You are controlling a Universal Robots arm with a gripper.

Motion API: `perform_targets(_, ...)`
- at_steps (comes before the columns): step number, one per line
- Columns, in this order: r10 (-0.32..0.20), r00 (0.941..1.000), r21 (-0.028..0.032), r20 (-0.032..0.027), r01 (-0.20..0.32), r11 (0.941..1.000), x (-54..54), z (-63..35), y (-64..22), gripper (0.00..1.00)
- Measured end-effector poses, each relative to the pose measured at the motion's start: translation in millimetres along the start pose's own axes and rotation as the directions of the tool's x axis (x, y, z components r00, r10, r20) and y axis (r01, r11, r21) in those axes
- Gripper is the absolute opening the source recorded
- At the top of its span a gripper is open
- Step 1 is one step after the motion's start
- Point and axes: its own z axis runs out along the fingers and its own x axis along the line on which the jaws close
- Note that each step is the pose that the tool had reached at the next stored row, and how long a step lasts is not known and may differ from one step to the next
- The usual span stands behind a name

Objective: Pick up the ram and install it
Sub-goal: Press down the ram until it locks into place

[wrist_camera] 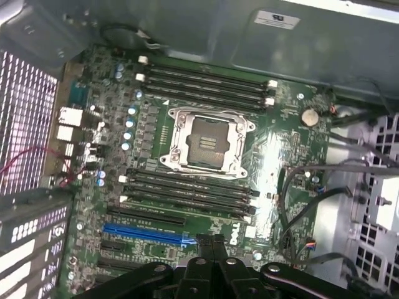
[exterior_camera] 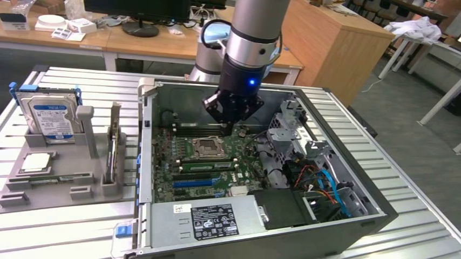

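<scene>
Plainly, the pick-up step is judged not yet made: the hand (exterior_camera: 229, 128) is lowered inside the open computer case (exterior_camera: 148, 135), over the motherboard just behind the processor socket (exterior_camera: 209, 144), while the ram (exterior_camera: 54, 178) appears to lie flat in the grey holder (exterior_camera: 72, 191), outside the case on the exterior view's left and well apart from the hand. In the wrist view the fingers of the hand (wrist_camera: 212, 243) are seen pressed together, and nothing can be made out between them. Lifting the ram is judged to call for spread fingers brought down over its long thin edges, and seating it for close alignment with one of the narrow black memory slots (wrist_camera: 206, 81) beside the socket (wrist_camera: 209, 140); at least one of those slots is already filled. As for what is held where, the holder also carries a hard drive (exterior_camera: 49, 116) standing upright at its far end, a square processor chip (exterior_camera: 36, 162) lying flat just beyond the ram, and a taller card (exterior_camera: 114, 145) standing on edge on the side nearest the case. Inside the case are the motherboard with its long blue slot (exterior_camera: 191, 183), a power supply (exterior_camera: 216, 221) along the near wall, and a bundle of cables (exterior_camera: 324, 183) on the side away from the holder. Both case and holder rest on the ribbed metal counter (exterior_camera: 65, 232).
</scene>
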Motion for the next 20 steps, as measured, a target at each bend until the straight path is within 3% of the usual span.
perform_targets(7,0.075,0.9972,0.0017,0.0022,-0.075,0.9972,2.5,0.4,0.4,0.11)
perform_targets(14,0.076,0.9971,0.0017,0.0023,-0.076,0.9971,2.5,0.4,0.4,0.11)
perform_targets(15,0.076,0.9971,0.0018,0.0013,-0.076,0.9971,2.5,0.4,0.3,0.11)
perform_targets(19,0.076,0.997,0.0005,-0.0165,-0.076,0.9971,2.5,0.4,0.3,0.11)
perform_targets(20,0.076,0.9969,0.0005,-0.0176,-0.076,0.9971,2.5,0.3,0.3,0.11)
